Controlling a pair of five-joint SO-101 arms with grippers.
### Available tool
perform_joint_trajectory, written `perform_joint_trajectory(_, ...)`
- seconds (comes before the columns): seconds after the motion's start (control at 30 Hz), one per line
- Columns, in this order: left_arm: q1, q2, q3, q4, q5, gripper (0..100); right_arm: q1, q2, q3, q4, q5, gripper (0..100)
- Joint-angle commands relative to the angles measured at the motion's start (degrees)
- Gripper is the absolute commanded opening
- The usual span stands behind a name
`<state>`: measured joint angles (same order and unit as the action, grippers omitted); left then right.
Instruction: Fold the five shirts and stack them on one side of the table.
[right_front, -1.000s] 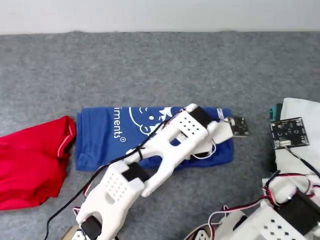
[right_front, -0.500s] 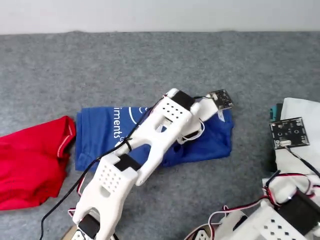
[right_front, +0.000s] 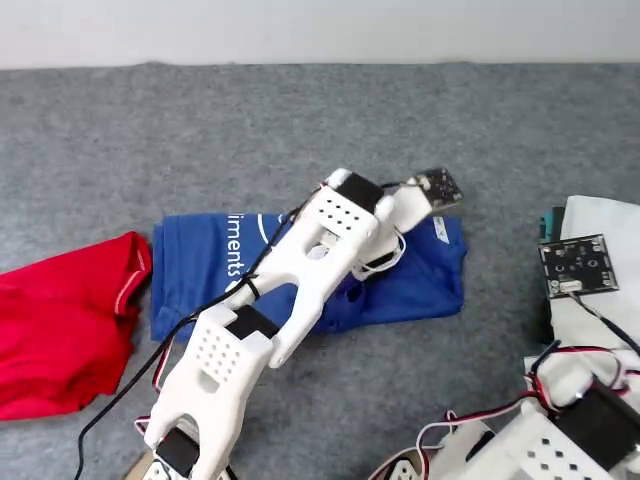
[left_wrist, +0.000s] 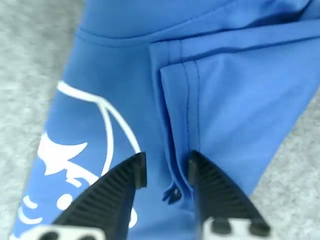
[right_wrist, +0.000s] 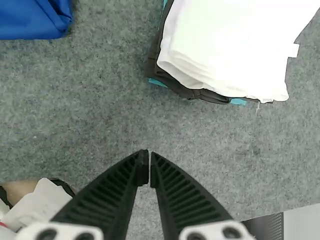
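Surface: grey felt-like cover (right_front: 300, 120) over the whole table; slightly mottled
Room: plain white wall (right_front: 300, 30) behind the far edge
Centre: blue shirt (right_front: 195, 285), folded, white print on top
Sides: red shirt (right_front: 60, 320) crumpled on the left arm's side; white shirt (right_wrist: 225, 45) on top of a folded stack on the right arm's side
Left arm: left gripper (left_wrist: 166, 162) over the blue shirt; jaws a little apart, a stitched hem between them
Right arm: right gripper (right_wrist: 149, 155) closed on nothing, above bare cover near the stack

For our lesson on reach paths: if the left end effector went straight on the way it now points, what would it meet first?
The blue shirt. The left end effector points straight at its folded hem, probably close ahead, though depth is unclear.
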<state>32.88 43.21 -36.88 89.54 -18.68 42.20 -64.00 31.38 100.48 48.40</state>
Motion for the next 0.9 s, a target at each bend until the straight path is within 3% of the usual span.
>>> perform_joint_trajectory(0.0, 1.14, -5.45, -7.34, 6.77, 0.0, 10, 0.4, 0.4, -0.35, 2.07, 0.0, 1.1)
perform_joint_trajectory(0.17, 4.4, -9.05, -7.78, 11.16, 0.09, 9, 0.4, 0.4, -0.35, 2.07, -0.09, 1.1)
perform_joint_trajectory(0.5, 8.35, -15.74, 16.22, 10.64, -5.19, 2, 0.48, 0.4, -0.35, 2.07, -0.09, 1.0)
perform_joint_trajectory(0.63, 6.15, -15.65, 20.09, 7.3, -5.19, 2, 0.4, 0.4, -0.35, 2.07, -0.09, 1.0)
perform_joint_trajectory(0.87, -0.35, -13.19, 28.97, -6.42, -7.21, 2, 0.31, 0.4, -0.35, 2.07, -0.09, 1.0)
